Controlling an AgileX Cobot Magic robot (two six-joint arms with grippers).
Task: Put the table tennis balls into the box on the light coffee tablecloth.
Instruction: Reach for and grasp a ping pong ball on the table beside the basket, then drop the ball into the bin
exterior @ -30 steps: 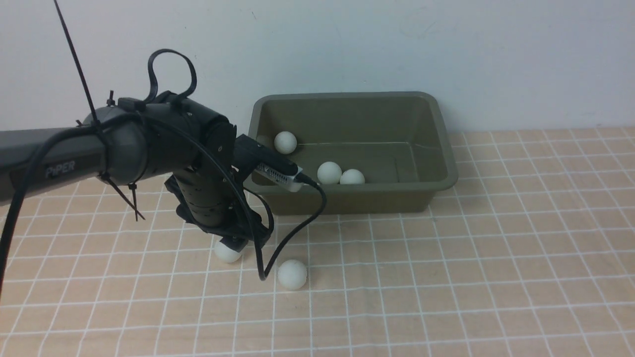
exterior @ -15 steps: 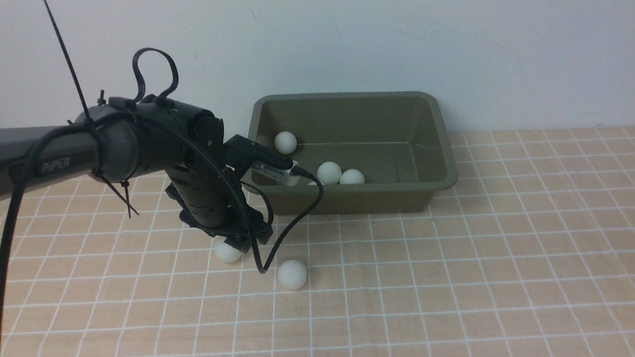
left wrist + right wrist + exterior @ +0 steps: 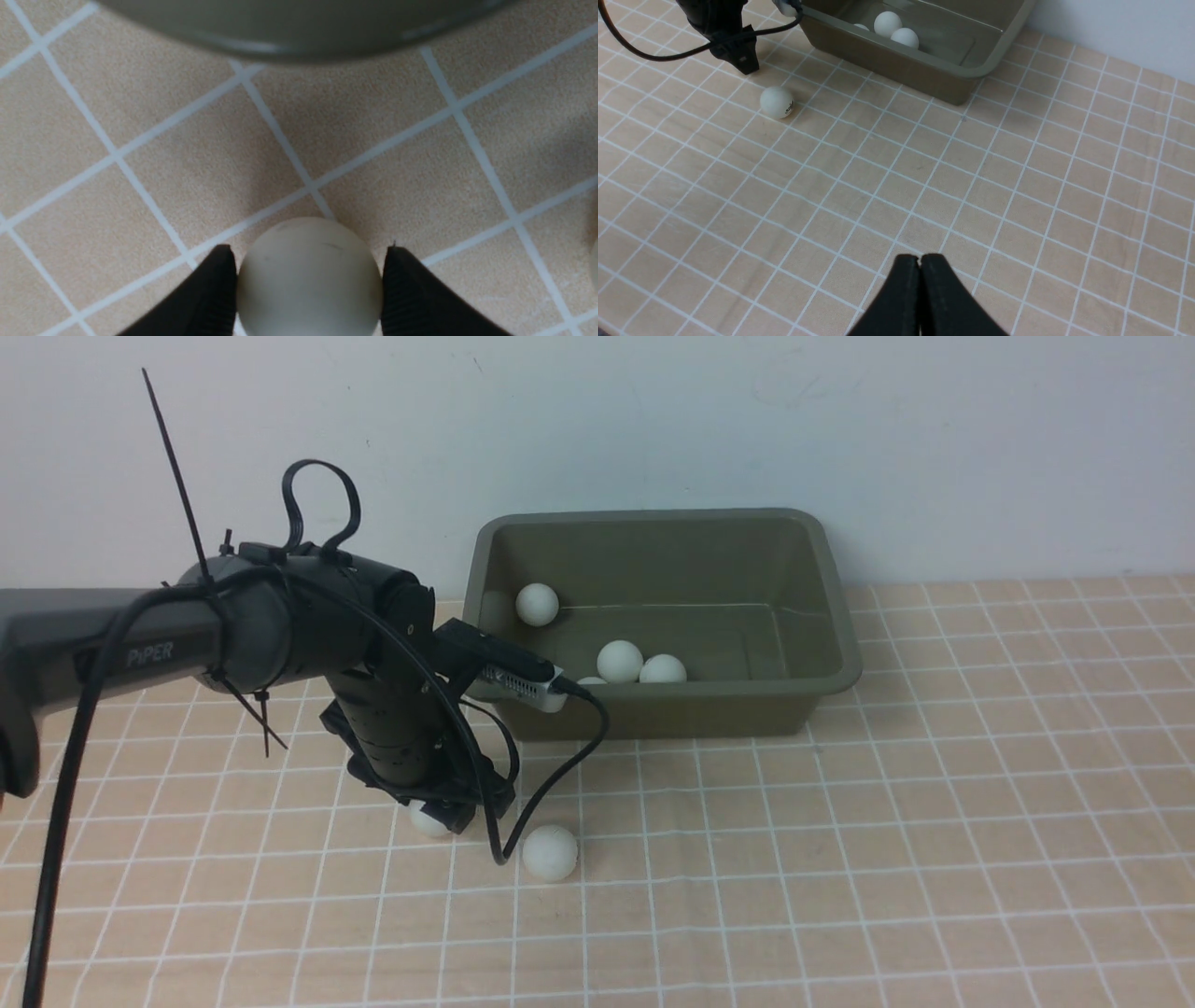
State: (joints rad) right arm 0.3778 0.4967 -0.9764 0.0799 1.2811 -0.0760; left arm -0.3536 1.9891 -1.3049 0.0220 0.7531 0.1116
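The olive-green box [image 3: 833,616] stands at the back of the light coffee tablecloth [image 3: 840,859]. Three white table tennis balls [image 3: 620,661] lie in plain sight inside it, and the top of another shows behind the near wall. One ball [image 3: 549,852] lies loose on the cloth in front of the box. My left gripper [image 3: 441,817] is down on the cloth left of that ball. Its black fingers [image 3: 212,294] stand on both sides of another ball [image 3: 309,280]. My right gripper [image 3: 920,261] is shut and empty, high over bare cloth and out of the front view.
A black cable [image 3: 551,765] loops from the left wrist down beside the loose ball. The box's near wall [image 3: 299,23] is close ahead of the left gripper. The right wrist view shows the box [image 3: 924,70] and the loose ball [image 3: 776,101]. A white wall stands behind the box.
My left gripper has sunk lower over the ball on the cloth, which it now hides more. The loose ball and the balls in the box have not moved.
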